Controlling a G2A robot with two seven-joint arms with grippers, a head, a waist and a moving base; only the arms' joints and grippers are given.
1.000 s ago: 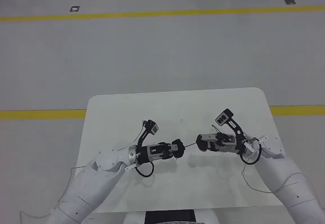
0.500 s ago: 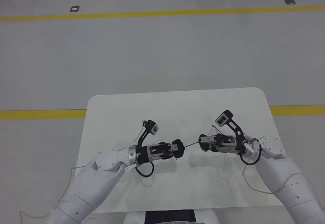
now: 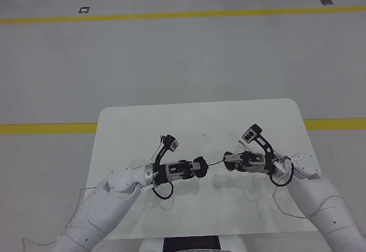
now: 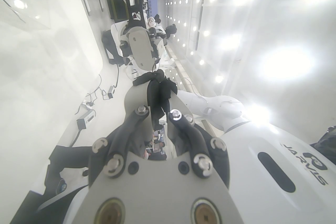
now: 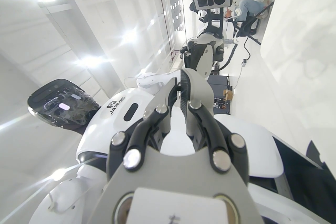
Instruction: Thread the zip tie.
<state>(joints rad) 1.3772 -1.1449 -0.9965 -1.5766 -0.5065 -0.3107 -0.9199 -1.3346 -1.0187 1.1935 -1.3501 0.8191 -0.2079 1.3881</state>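
A thin black zip tie (image 3: 214,164) spans the short gap between my two grippers, held above the white table (image 3: 170,126). My left gripper (image 3: 201,167) is shut on one end of it, and in the left wrist view its black fingertips (image 4: 157,89) are pressed together. My right gripper (image 3: 227,161) faces it from the other side and is shut on the other end; the right wrist view shows its fingers (image 5: 187,88) almost touching. The tie itself is too thin to make out in either wrist view.
The table's top under and around both arms is bare white. Its far edge lies beyond the grippers, with grey floor and a yellow line (image 3: 38,128) past it.
The right gripper has shifted very slightly; the left arm and the zip tie look the same.
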